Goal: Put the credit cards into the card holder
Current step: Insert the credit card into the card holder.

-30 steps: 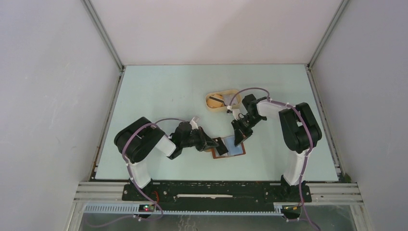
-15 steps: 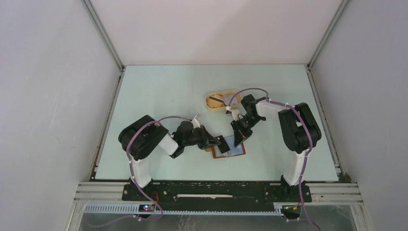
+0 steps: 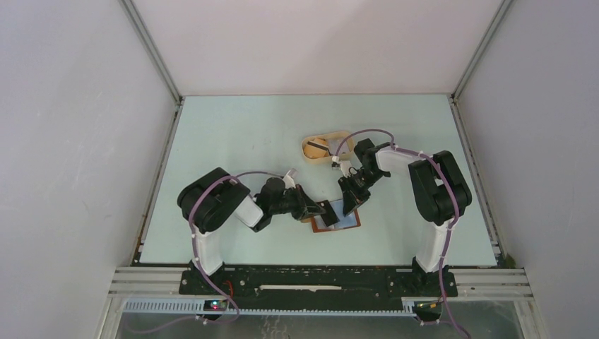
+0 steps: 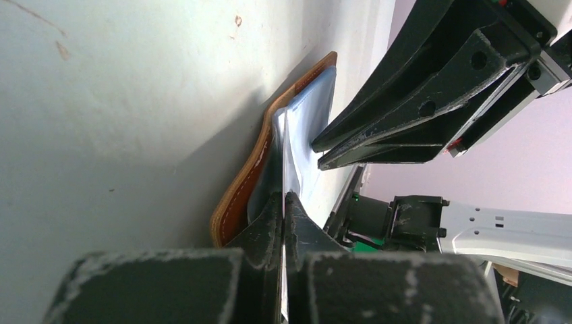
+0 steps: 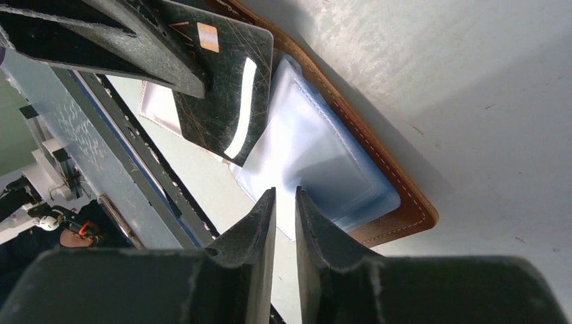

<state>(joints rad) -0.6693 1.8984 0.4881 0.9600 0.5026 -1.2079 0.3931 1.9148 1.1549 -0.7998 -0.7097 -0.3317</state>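
The card holder (image 3: 347, 224) lies open on the table, brown leather with clear blue-tinted plastic sleeves (image 5: 317, 158). My left gripper (image 3: 323, 210) is shut on a dark credit card (image 5: 226, 94) with a gold chip and holds it at the holder's left edge, over the sleeves. In the left wrist view the card (image 4: 285, 155) shows edge-on between my fingers, beside the leather rim (image 4: 246, 185). My right gripper (image 3: 349, 203) is shut, with only a thin slit between its fingers, and its tips rest on the sleeves (image 4: 303, 128) from the far side. Nothing is between its fingers (image 5: 260, 223).
A tan oval tray (image 3: 311, 158) stands behind the holder, with a tan card with a dark stripe (image 3: 315, 146) lying in it. The right arm's cable arches over the tray. A pale card-like sheet (image 5: 158, 108) lies beside the tan card.
My left gripper has carried the dark card slightly to the right over the holder's sleeves. My right gripper has hardly moved.
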